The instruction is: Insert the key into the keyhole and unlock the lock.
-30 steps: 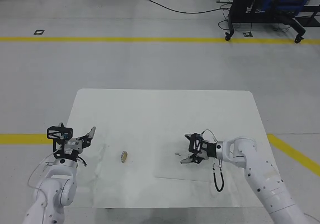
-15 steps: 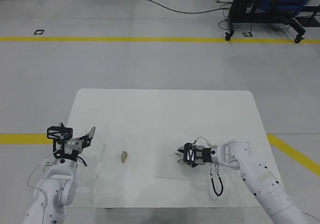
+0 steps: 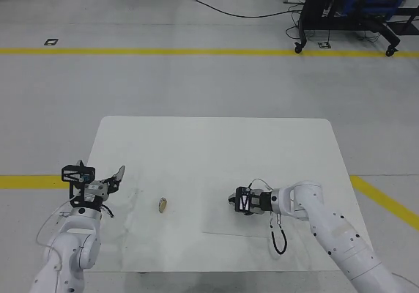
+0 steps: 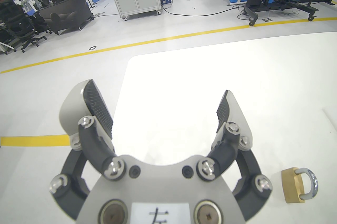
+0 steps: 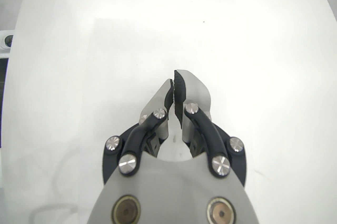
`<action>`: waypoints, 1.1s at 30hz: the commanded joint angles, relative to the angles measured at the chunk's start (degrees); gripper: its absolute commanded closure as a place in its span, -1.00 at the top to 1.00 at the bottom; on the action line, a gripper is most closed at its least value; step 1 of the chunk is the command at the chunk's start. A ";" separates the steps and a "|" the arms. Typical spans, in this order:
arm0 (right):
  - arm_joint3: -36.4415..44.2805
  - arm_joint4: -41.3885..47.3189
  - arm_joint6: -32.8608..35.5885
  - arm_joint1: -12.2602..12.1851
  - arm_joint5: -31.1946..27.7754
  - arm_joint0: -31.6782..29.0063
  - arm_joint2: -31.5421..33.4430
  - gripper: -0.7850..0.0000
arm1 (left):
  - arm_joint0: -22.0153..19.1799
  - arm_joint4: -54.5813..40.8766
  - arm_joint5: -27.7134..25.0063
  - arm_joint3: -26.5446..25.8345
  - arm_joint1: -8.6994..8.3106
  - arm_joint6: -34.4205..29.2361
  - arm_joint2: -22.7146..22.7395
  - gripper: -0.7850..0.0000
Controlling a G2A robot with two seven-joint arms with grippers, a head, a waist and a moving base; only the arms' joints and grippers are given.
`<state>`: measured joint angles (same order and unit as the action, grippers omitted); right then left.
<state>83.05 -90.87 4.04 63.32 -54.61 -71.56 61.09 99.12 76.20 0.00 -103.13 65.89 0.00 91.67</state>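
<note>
A small brass padlock [image 3: 162, 204] with a silver shackle stands upright on the white tabletop [image 3: 217, 146], its shackle seated in the body, so it looks locked. My left end effector [image 4: 158, 93] hovers off to one side of the padlock, close to the tabletop's edge, with its ribbed pads spread wide and nothing between them. My right end effector [image 5: 173, 77] sits low over the tabletop on the padlock's other side, somewhat farther from it than the left one, pointing toward it. Its pads are pressed together at the tips. I cannot make out the key, and I cannot tell whether it is pinched between those pads. I judge the padlock to be dense and heavy for its size, fully rigid, and smooth enough to skate across the tabletop if nudged. The best hold looks to be across the two broad flat faces of the brass body, which keeps the keyhole end uncovered. A key would be thin, light and stiff, best held by its wide head so the blade sticks out straight.
</note>
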 commanded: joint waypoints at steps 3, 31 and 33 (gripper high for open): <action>1.27 -1.02 -1.46 -0.42 0.80 -0.70 0.75 -1.00 | 0.00 0.00 0.00 0.00 0.00 0.00 0.00 1.00; -1.20 -4.32 -31.45 -2.68 4.58 -5.76 5.03 -1.00 | 1.06 5.13 -4.83 -7.76 -0.06 -3.02 -2.07 1.00; -2.25 -4.97 -33.67 -2.76 4.81 -5.28 4.80 -1.00 | -0.72 7.25 -7.66 -8.66 -0.11 -4.94 -4.10 1.00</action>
<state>81.39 -95.59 -28.57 60.59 -49.91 -77.12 65.99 99.37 82.27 -6.01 -111.36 65.80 -3.94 88.76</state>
